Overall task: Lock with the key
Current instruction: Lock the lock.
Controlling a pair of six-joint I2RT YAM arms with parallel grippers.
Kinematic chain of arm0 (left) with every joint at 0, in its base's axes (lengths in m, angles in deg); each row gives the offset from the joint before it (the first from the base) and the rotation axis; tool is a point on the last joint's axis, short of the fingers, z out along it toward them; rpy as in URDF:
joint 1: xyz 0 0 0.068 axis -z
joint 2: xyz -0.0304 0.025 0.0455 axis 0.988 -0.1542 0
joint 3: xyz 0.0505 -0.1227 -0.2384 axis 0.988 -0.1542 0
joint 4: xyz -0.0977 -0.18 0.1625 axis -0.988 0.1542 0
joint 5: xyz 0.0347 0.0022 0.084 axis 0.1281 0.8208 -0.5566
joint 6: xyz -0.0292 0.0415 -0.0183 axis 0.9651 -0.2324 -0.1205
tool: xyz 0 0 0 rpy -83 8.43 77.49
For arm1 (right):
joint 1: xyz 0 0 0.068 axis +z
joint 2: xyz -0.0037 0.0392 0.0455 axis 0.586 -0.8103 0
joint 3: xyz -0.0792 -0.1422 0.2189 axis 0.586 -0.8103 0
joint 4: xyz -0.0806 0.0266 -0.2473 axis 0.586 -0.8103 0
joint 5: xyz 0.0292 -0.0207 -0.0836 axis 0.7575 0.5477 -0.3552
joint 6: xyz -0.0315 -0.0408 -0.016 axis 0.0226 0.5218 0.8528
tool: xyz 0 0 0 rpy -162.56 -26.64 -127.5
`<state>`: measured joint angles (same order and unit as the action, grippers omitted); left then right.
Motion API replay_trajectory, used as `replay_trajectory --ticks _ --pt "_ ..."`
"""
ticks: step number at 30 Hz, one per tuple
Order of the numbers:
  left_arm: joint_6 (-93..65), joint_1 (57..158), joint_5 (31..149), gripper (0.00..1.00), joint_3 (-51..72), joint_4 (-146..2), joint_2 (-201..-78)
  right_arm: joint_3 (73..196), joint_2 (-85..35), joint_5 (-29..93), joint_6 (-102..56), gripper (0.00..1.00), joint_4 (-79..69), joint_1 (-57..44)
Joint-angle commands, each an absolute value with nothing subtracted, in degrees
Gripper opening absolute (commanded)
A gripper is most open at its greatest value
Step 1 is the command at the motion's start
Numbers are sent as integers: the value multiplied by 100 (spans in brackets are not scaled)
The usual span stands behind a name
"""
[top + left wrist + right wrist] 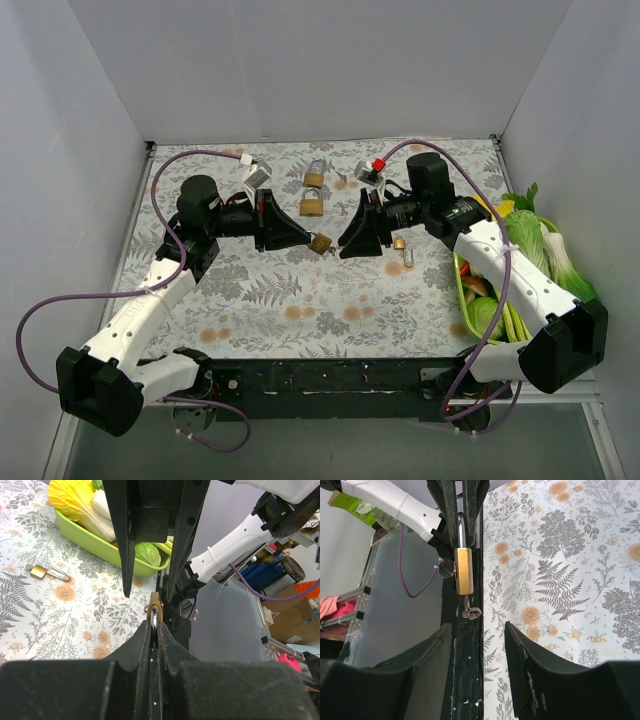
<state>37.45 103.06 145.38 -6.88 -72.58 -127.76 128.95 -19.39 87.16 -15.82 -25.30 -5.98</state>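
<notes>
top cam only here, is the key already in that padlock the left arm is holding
observer: yes, the key is plugged into the bottom of the padlock.
operator: right gripper on it
observer: no, the right gripper is open and not touching the key.
operator: where's left gripping
observer: the left gripper is shut on the shackle, not the brass body.

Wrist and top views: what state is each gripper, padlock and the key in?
left gripper: shut on shackle of held padlock.
right gripper: open, holding nothing.
held padlock: lifted, gripped by its shackle.
key: inserted in held padlock's keyhole.
right-side padlock: lying flat, shackle looks open.
far padlocks: lying flat, shackles look closed.
</notes>
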Motion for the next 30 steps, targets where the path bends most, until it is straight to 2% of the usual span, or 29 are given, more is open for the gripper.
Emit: replay_trajectory --ticks 1,8,12,18,21,22,30 --pt "3600 10310 14723 0 -667 -7269 -12633 13162 -2027 8939 -1522 52 -2542 -406" --pt "3582 10319 14714 0 -711 -7269 -12589 13206 -2132 8974 -1725 38 -2313 -168" --pt "3582 10319 14696 0 -772 -7251 -12545 13241 -2176 8992 -1752 34 -2322 -142" --pt "3565 10319 14696 0 -816 -7234 -12536 13267 -2211 8948 -1796 25 -2287 -133" --pt "3573 10310 14626 0 -816 -7225 -12545 13267 -2246 8913 -1787 10 -2313 -133" --pt "3556 10310 14609 0 -816 -7225 -12545 13250 -2246 8913 -1778 2 -2331 -133" --pt "3538 10266 14319 0 -720 -7181 -12580 13153 -2220 8843 -1646 1 -2647 -133"
